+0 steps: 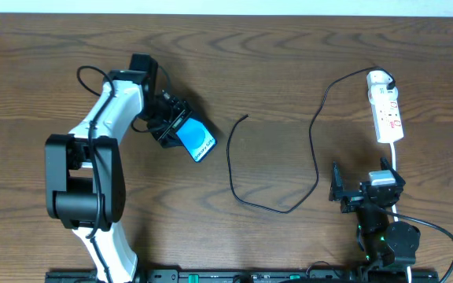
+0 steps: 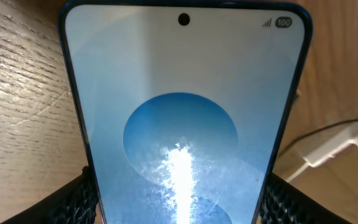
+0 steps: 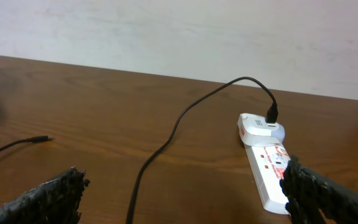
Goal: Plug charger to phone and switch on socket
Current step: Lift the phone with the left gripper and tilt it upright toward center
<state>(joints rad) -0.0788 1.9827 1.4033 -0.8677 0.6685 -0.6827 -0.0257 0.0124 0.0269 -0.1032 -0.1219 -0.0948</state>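
With our left gripper (image 1: 176, 130) clamped on the phone (image 1: 200, 142) and our right gripper (image 3: 185, 202) wide apart, empty, near the socket (image 1: 386, 110), we risk the loose charger tip (image 1: 245, 118) between them skidding away when pinched.

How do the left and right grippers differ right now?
The left gripper has its jaws closed on the phone, gripping its side edges; the right gripper has its jaws wide open and empty. The left gripper is extended out over the table; the right gripper sits tucked back by its base, facing the socket. Both have black textured fingers, and neither touches the charger.
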